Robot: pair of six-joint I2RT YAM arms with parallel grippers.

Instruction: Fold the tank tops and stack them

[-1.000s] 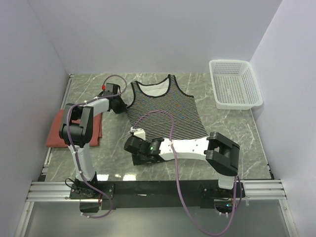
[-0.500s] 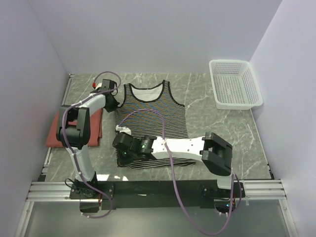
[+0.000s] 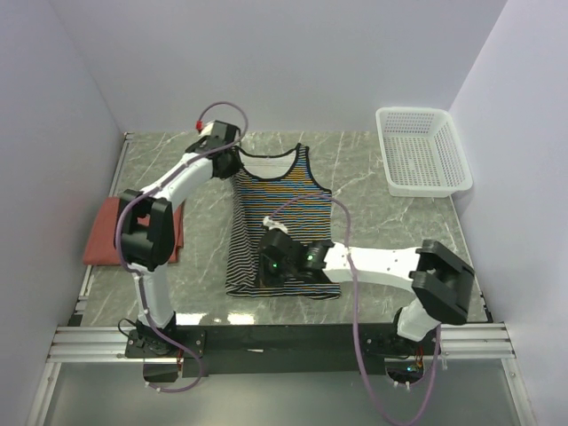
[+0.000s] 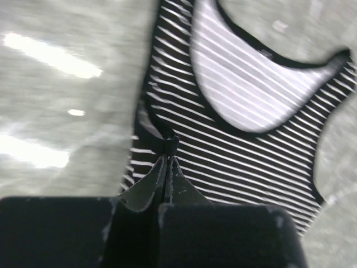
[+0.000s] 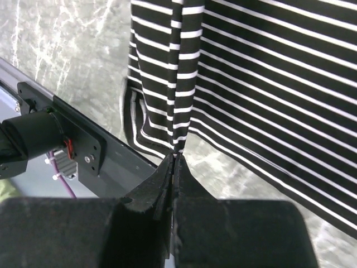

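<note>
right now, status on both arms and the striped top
Left end effector shut on armpit of black-and-white striped cloth tank top. Right end effector shut near its hem. Brick-red folded top apart, at left.

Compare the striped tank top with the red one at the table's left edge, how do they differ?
The striped tank top is black and white; the red top looks plain. The striped one lies spread lengthways mid-table; the red one is a compact folded rectangle. The left gripper pinches the striped top's armpit and the right gripper pinches it near its hem; neither touches the red one. Both rest on the table.
</note>
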